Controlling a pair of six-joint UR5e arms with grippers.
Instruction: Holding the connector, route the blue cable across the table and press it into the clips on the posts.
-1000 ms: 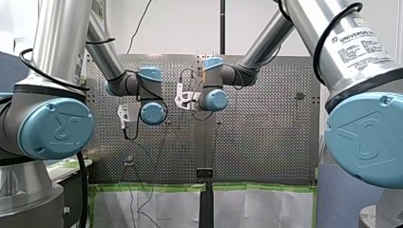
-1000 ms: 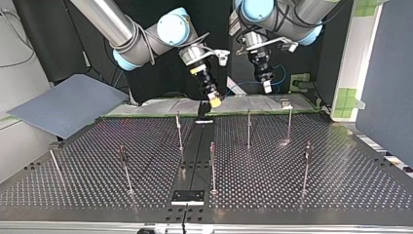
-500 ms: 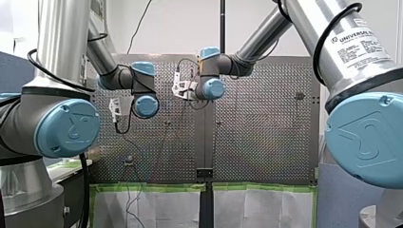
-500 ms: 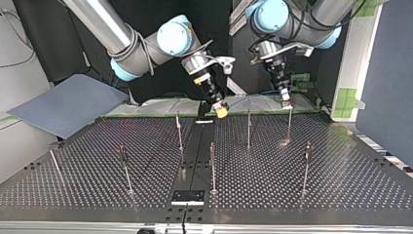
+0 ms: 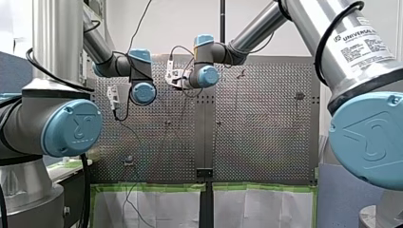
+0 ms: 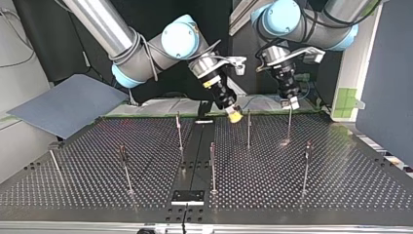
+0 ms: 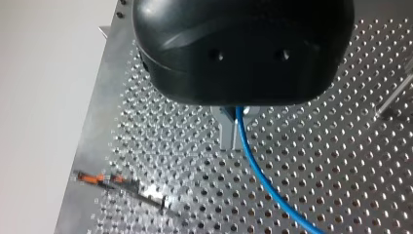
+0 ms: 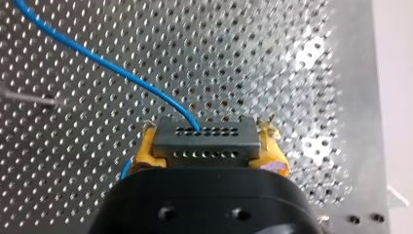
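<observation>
So, the connector (a grey block with rows of small holes) sits pinched between the yellow pads of my right gripper, above the perforated table. The blue cable leaves its face and runs off over the holes. In the left wrist view it passes between the metal fingers of my left gripper, which are pressed together on it. In the top view my left gripper hovers just over a thin post, and my right one is near the neighbouring post.
</observation>
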